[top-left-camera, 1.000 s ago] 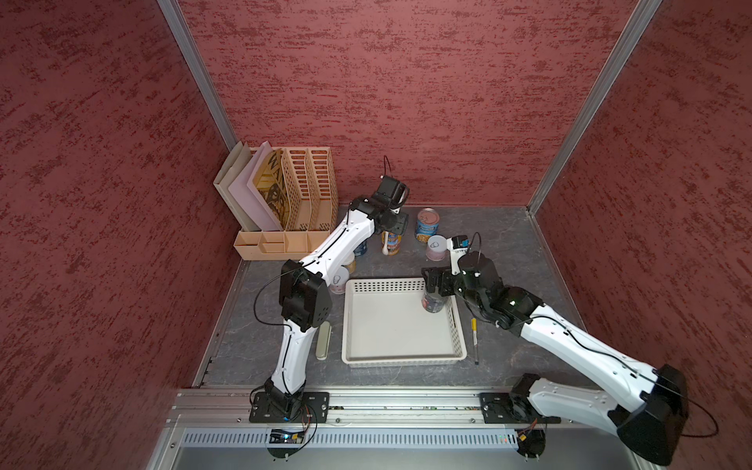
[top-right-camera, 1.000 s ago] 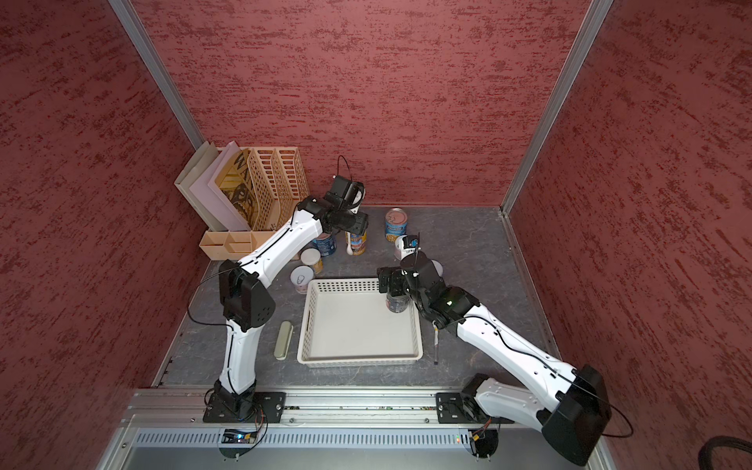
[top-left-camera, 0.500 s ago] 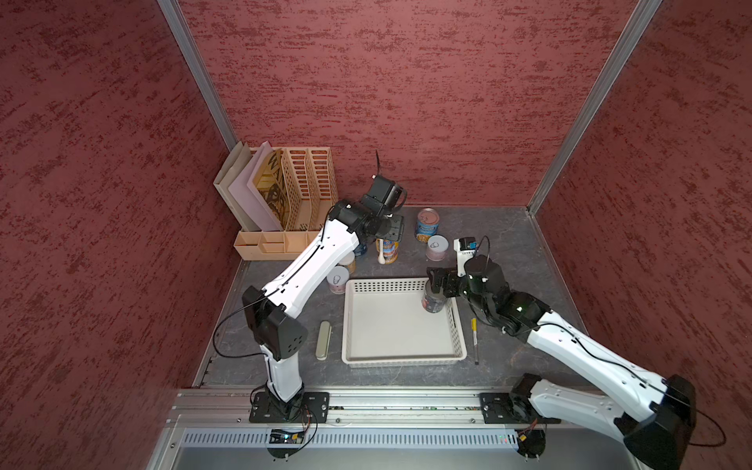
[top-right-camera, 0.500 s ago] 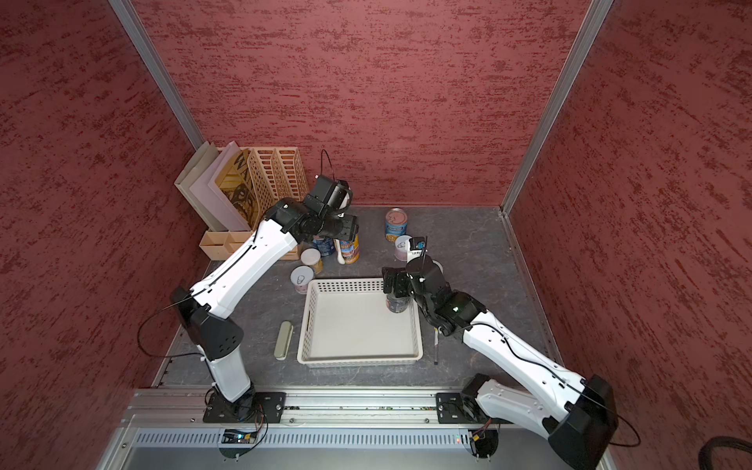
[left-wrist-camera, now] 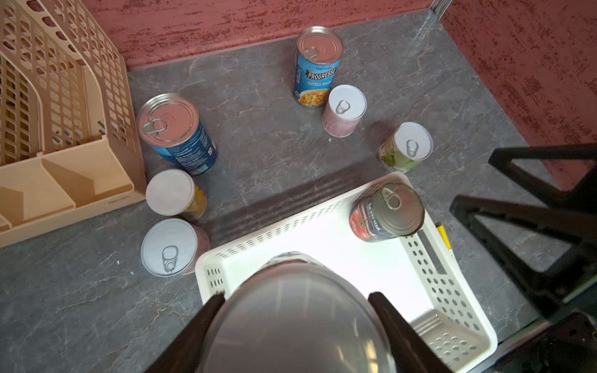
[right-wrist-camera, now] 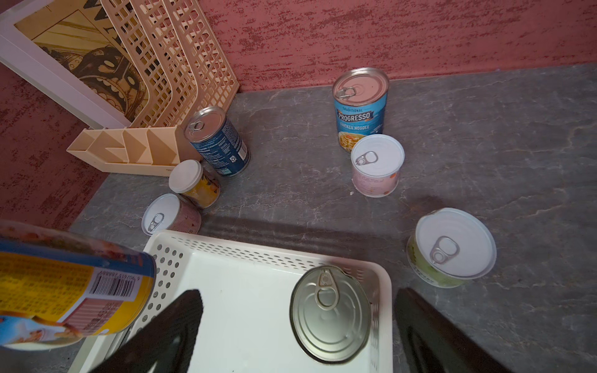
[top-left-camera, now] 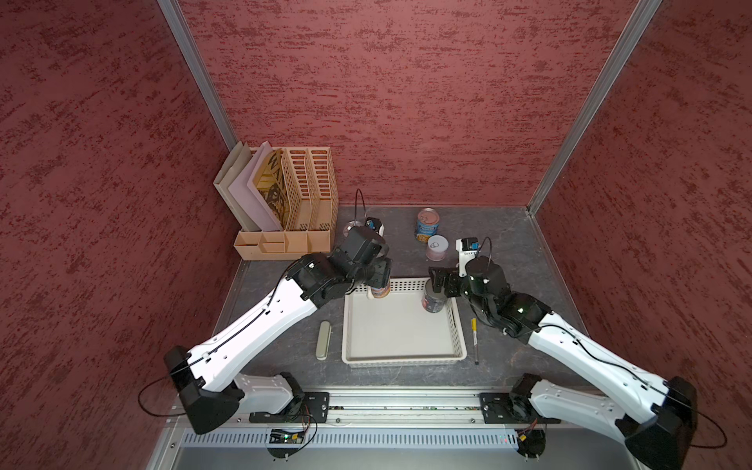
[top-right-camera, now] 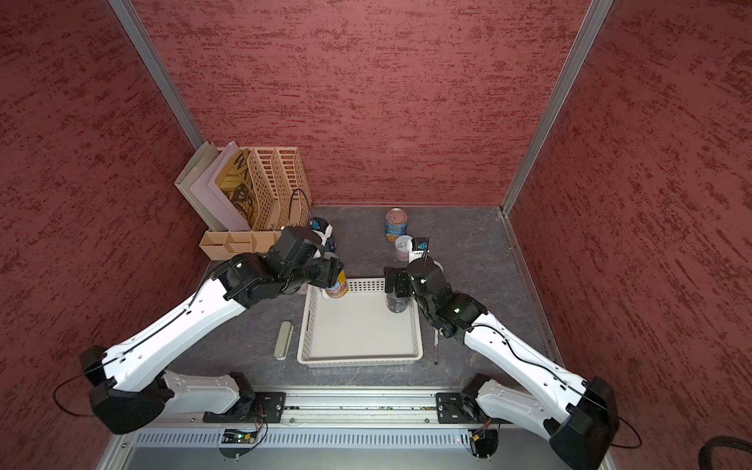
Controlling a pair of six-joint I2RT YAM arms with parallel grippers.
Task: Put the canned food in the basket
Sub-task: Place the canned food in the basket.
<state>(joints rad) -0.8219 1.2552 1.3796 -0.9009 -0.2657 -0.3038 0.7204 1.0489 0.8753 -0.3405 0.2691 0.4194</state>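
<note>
**Yellow can reaches basket**

Left jaws, clamped on the slim yellow-labelled can (top-left-camera: 380,290), now hang over the far left corner of the basket (top-left-camera: 403,360), moved in from beside the file holder (top-left-camera: 310,191); right jaws stay spread wide above the dark can (top-left-camera: 433,300), which stands inside at the far right corner.

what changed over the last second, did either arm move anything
The left claw, already shut on the yellow-labelled can, carried it from the far side toward the robot, to over the basket's far left corner. Unchanged: the right claw open above the dark can, which stands in the basket.
</note>
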